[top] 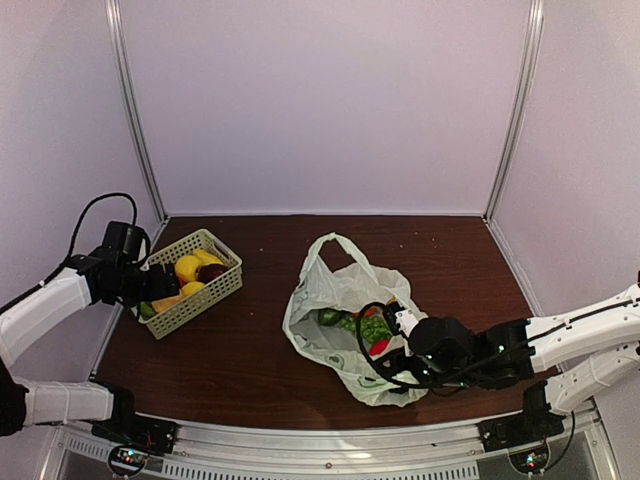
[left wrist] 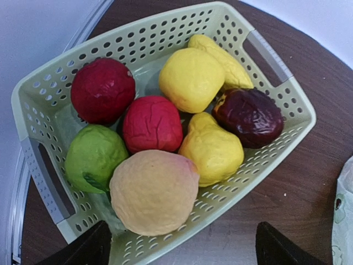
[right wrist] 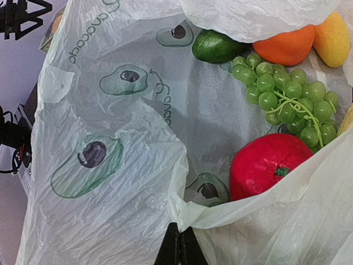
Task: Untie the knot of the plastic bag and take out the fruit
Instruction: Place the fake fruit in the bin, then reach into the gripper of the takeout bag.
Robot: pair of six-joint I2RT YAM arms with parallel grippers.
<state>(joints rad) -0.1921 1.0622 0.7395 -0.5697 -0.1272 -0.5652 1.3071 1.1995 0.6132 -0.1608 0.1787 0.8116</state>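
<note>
1. The thin, crinkly, translucent pale greenish-white plastic bag [top: 305, 325] lies right of centre on the dark brown wooden bench [top: 240, 370]. Its mouth gapes, one loop handle [top: 326, 238] stands free, and no knot shows.
2. Inside lie a bunch of green grapes [right wrist: 287, 99], a round red fruit [right wrist: 265, 165], a round orange fruit [right wrist: 287, 44], a yellow fruit [right wrist: 333, 33] and a dark green oval fruit [right wrist: 218, 47].
3. The right gripper [right wrist: 179, 245] is closed, pinching a fold of the bag's near rim.
4. The left gripper [left wrist: 182, 249] hangs over the pale green slotted plastic basket [left wrist: 165, 25] at the bench's left. Its fingers are spread wide with nothing between them. A peach-coloured round fruit [left wrist: 154, 190] lies just beyond them, among the others.
5. The film looks light, limp and slippery, so a rim or handle pinch should hold, though a hard tug may tear it.
6. The grapes look floppy and are best taken at the stem. The round fruit look firm and prone to roll, so clasp them across the middle from above.
</note>
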